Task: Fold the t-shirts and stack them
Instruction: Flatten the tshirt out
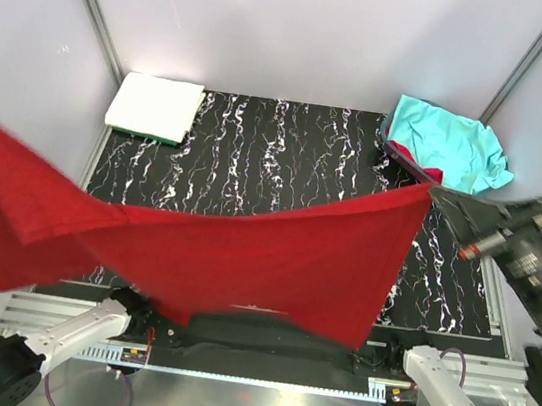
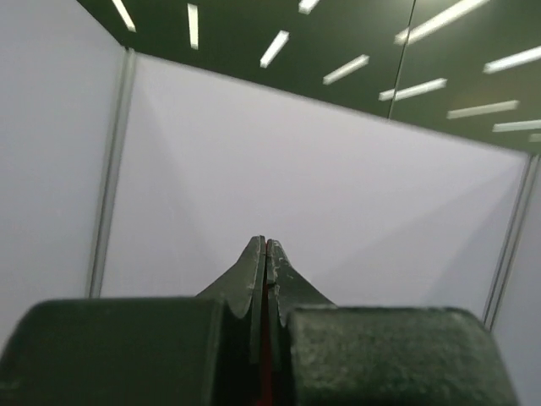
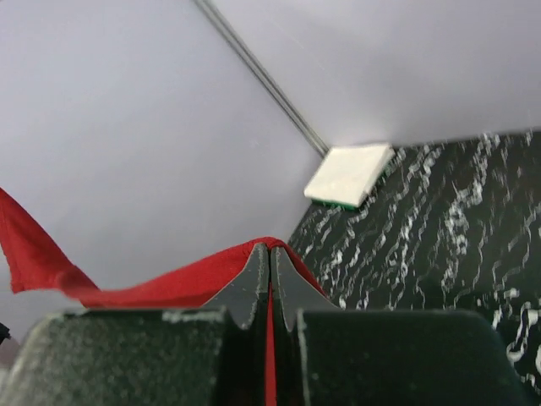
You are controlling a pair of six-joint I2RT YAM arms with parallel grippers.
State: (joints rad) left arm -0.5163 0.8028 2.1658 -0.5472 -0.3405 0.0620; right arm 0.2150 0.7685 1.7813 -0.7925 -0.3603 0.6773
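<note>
Left gripper (image 2: 265,250) and right gripper (image 1: 443,196) clamp red shirt (image 1: 244,250) aloft; shallow corner pinches could slip, dropping it.

Plain red soft cloth t-shirt (image 1: 244,250), plain turquoise crumpled cloth t-shirt (image 1: 451,143), white folded cloth shirt (image 1: 154,104), green folded cloth shirt (image 1: 156,135), flat black mat (image 1: 288,155) veined with white marbling

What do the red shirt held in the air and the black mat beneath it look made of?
Red shirt: soft matte knit cloth, probably cotton jersey; it sags between its held corners and hangs in folds. Black mat: smooth flat sheet with white marble-like veining, perhaps vinyl or rubber; it lies without creases, but the exact material is unclear.
</note>
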